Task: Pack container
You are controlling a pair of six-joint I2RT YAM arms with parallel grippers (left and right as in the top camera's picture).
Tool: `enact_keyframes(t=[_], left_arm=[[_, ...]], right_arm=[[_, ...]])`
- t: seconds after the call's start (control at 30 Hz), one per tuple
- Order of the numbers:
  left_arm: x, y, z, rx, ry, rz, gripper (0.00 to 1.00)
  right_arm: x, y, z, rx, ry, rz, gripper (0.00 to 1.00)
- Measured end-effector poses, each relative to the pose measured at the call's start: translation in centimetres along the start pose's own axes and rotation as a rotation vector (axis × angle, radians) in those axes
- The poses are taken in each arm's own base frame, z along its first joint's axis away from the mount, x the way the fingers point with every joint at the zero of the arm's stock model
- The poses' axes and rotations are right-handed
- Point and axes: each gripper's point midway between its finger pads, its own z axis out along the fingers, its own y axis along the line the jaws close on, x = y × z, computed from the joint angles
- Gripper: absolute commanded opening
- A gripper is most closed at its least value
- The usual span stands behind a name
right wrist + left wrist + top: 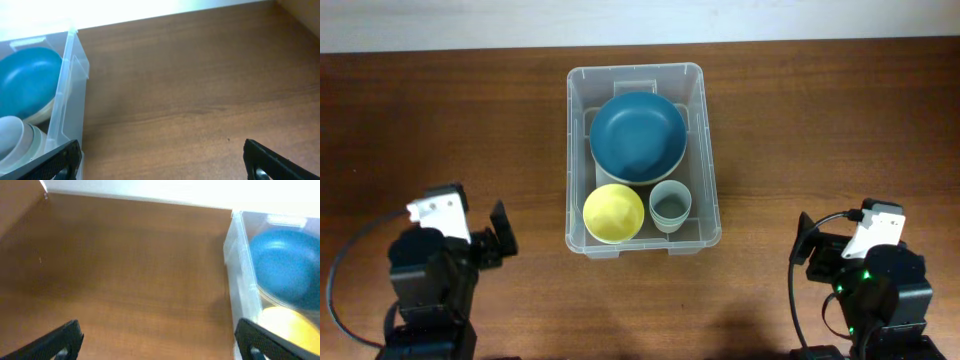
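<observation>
The clear plastic container stands at the table's middle. Inside it lie a dark blue bowl at the far end, a yellow bowl at the near left and a grey-green cup at the near right. My left gripper is open and empty, left of the container. My right gripper is open and empty, right of it. The left wrist view shows the container wall, the blue bowl and the yellow bowl. The right wrist view shows the wall, the blue bowl and the cup.
The brown wooden table runs to a pale far edge. Both arm bases sit at the near corners, with cables beside them.
</observation>
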Motion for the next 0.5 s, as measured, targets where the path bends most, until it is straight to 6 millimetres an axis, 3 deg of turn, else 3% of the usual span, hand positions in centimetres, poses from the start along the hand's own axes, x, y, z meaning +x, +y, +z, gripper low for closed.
enact_keyframes(t=[0.23, 0.5], left_arm=[[5.2, 0.2, -0.3, -0.009, 0.208, 0.011, 0.99], [7.0, 0.3, -0.7, -0.012, 0.28, 0.014, 0.99]], right_arm=[[0.3, 0.0, 0.0, 0.002, 0.011, -0.002, 0.99], [0.4, -0.1, 0.0, 0.003, 0.016, -0.003, 0.99]])
